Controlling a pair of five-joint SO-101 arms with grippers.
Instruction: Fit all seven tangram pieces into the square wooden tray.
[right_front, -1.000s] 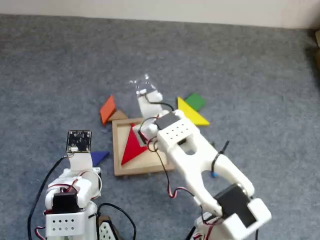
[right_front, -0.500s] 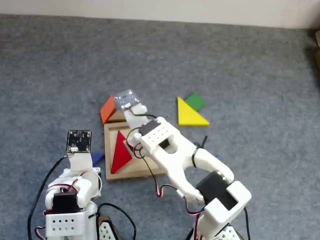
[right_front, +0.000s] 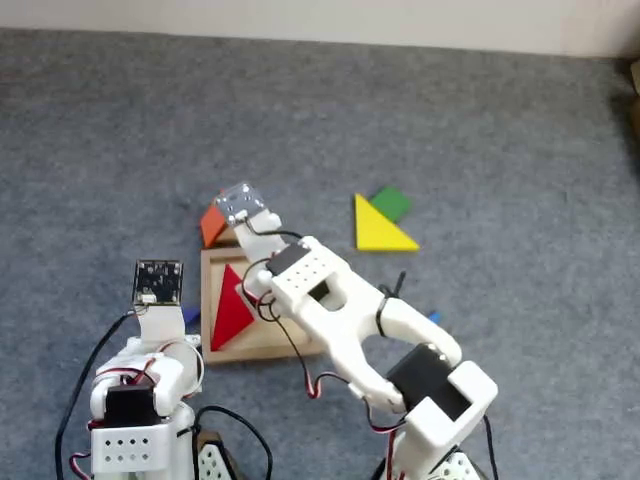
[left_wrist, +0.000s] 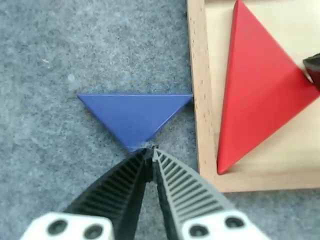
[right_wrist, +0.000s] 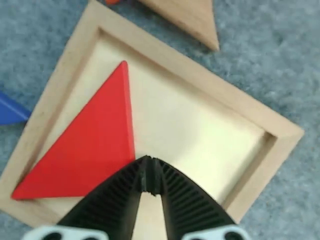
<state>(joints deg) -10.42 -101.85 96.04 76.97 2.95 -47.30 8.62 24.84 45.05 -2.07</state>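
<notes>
Small triangle (left_wrist: 132, 115) sits on the worktop (left_wrist: 50, 50) right off the tips of the left fingers (left_wrist: 125, 186), one corner against the tray (left_wrist: 199, 125) rim. Big triangle (right_wrist: 85, 150) lies in the tray, just beside the right fingers (right_wrist: 117, 197). Third triangle (right_wrist: 187, 15) lies beyond the tray's far rim.

Setting: robotics lab or hobby bench, judged from grey carpet (right_front: 520, 130) as work surface, pale wall (right_front: 300, 18) behind, and white printed left arm (right_front: 135, 395) and right arm (right_front: 350, 310) with bare servo wiring.
</notes>
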